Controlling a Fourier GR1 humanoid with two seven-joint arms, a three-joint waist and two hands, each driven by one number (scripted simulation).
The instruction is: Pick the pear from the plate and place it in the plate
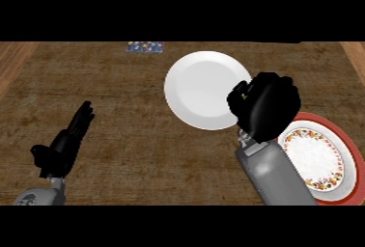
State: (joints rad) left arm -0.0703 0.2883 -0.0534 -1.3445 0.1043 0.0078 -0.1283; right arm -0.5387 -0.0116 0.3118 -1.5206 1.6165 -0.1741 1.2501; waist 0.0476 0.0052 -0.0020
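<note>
A plain white plate [203, 87] lies on the brown counter at centre right, with nothing on it. A second plate [328, 159], red-rimmed with a floral band and white centre, sits at the right edge, partly behind my right forearm. My right hand [265, 103] hovers between the two plates, over the white plate's right rim, fingers curled round something. A small yellow-green bit, the pear [245, 95], shows at the hand's left side; the rest is hidden. My left hand [68, 140] rests open at the lower left, fingers up.
A small patterned blue item [145, 46] lies at the counter's far edge, top centre. Lighter wooden strips [14, 58] run along the left and right borders of the brown surface.
</note>
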